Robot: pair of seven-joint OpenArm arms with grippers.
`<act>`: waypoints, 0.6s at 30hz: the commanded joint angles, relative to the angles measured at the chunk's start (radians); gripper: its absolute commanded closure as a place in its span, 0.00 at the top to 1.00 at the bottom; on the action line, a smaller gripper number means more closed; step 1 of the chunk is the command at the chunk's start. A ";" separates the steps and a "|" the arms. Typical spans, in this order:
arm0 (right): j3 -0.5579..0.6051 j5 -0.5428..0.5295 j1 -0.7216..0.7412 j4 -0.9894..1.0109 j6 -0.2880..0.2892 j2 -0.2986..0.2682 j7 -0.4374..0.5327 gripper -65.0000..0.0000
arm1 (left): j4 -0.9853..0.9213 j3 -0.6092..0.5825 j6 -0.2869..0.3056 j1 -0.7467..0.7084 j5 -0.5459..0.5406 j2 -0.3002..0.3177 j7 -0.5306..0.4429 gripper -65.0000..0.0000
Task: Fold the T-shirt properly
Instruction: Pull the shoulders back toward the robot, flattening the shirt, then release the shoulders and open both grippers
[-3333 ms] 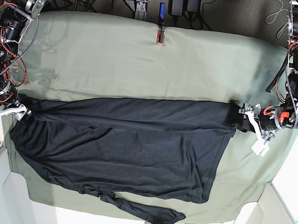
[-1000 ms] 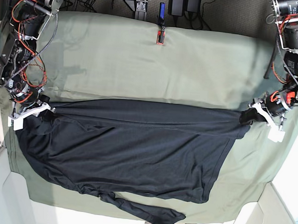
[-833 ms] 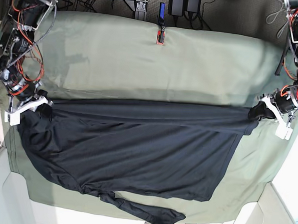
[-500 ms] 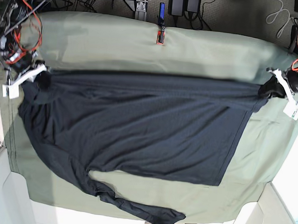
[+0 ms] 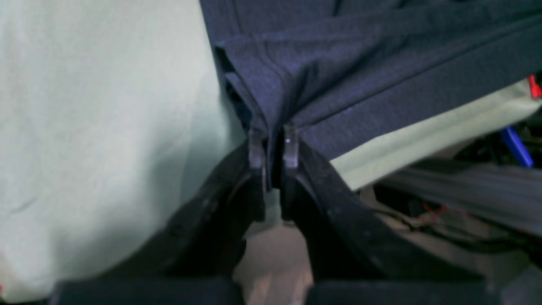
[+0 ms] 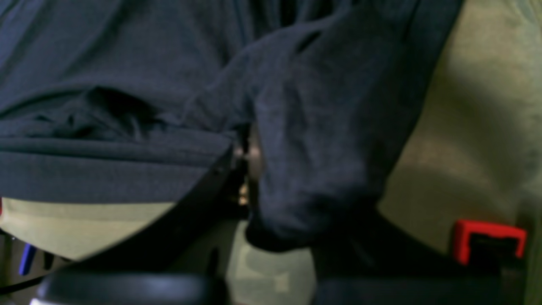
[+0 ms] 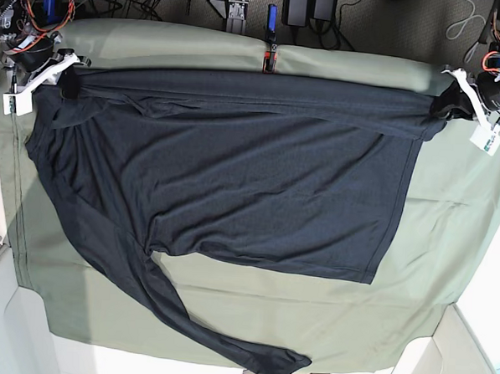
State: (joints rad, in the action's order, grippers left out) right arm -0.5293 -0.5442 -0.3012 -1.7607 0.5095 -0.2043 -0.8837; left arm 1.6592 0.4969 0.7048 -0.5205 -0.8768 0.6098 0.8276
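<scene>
1. T-shirt point(image 7: 234, 169) first: nearest you in the base view, one long sleeve trails off toward the near edge of the olive-green cloth sheet point(image 7: 227, 311). Nothing holds it, so it lies slack and angled, and you will probably have to tuck it in afterwards.

2. The body of the shirt lies flat across the middle of the sheet with only light wrinkles. That flatness looks to come from the tension on its far edge, not from any smoothing.

3. At the far edge, your two arms each hold an opposite end, well apart, so the fabric runs as a straight, taut band between them.

4. Your left gripper point(image 5: 273, 146) has its jaws pressed together, pinching a bunched corner at the hem end. Pleats fan out from the pinch, which tells you the pull is carried there.

5. Your right gripper point(image 6: 247, 159) is covered only at the jaw tips by a draped fold. It is closed, and fabric gathers at it, so you can judge that it grips the shoulder end.

6. Just beyond the band sits a red clip point(image 7: 268, 61) at the sheet's far edge.
</scene>
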 commanded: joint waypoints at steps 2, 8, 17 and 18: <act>-0.015 0.013 0.004 -0.017 -0.008 -0.017 0.019 0.00 | 0.011 0.013 -0.007 0.002 0.031 0.010 -0.045 0.00; -0.014 0.013 0.004 -0.016 -0.013 -0.017 0.019 0.33 | 0.011 0.012 -0.007 0.002 0.038 -0.008 -0.050 0.36; -0.028 0.074 0.005 -0.017 -0.049 -0.062 0.019 0.50 | 0.010 0.012 -0.007 0.002 0.094 -0.008 -0.045 0.42; -0.038 0.074 0.007 -0.018 -0.057 -0.074 0.019 0.50 | 0.010 0.012 -0.007 0.002 0.093 -0.008 -0.041 0.42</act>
State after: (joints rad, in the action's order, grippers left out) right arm -0.5549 -0.4709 -0.2996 -1.7607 0.4610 -0.2581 -0.8837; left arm 1.6588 0.4973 0.7036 -0.5201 -0.7708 0.5823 0.7963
